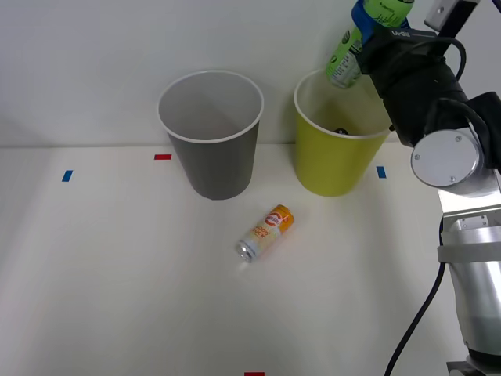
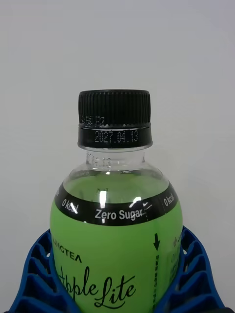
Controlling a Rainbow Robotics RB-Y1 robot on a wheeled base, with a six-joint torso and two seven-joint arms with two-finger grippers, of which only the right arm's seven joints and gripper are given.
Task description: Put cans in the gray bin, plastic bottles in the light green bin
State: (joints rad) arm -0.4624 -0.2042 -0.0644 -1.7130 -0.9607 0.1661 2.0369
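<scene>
Above the light green bin [image 1: 337, 160], near its right rim, my right gripper [image 1: 368, 35] is clamped on the green bottle [image 1: 344, 59], which hangs tilted over the bin's mouth. From the front I see much of the bottle poking out beside the black wrist housing, plus a small dark object lying down inside the bin that I cannot identify. My wrist camera fills in the rest: the green bottle [image 2: 117, 234] sits between my blue ribbed fingers [image 2: 36, 279], pressed on both sides, its black cap [image 2: 114, 110] pointing away from me, a black band reading "Zero Sugar" around the shoulder and a date printed under the cap. On the white table [image 1: 102, 274], the front camera also shows the gray bin [image 1: 211, 149] just beside the green one, and the orange and white can [image 1: 266, 233] lying on its side in front of them.
</scene>
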